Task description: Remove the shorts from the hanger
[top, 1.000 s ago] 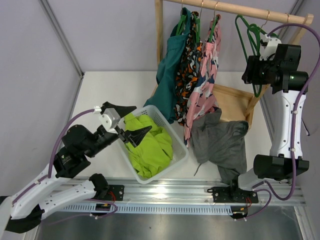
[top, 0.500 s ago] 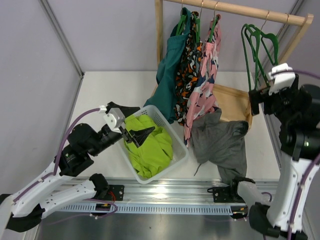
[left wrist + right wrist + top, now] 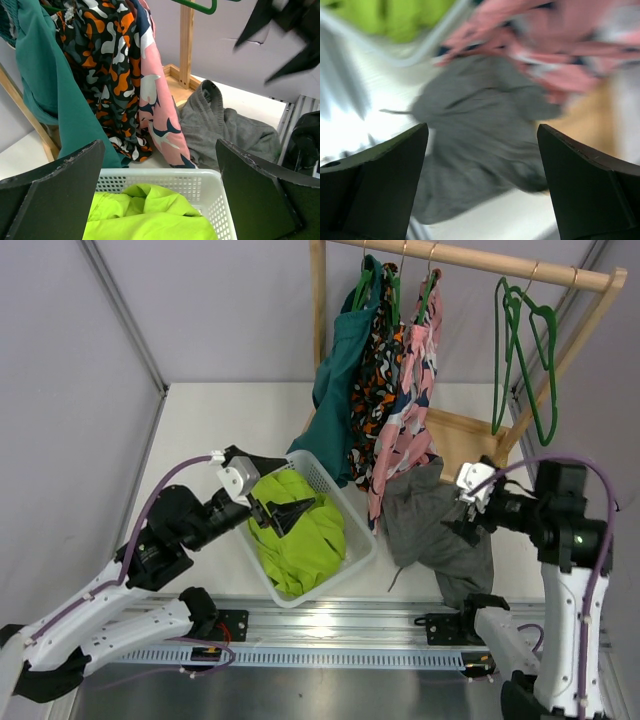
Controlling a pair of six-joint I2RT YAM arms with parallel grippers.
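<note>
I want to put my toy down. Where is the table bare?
The white tabletop is bare at the back left, between the wall and the white plastic basket. The middle is crowded: basket, hanging patterned clothes, crumpled grey shorts.

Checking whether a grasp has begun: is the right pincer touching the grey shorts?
Apart. The right wrist view, though blurred, shows the whole grey shorts lying well beyond the open right pincer, clear of both tips.
</note>
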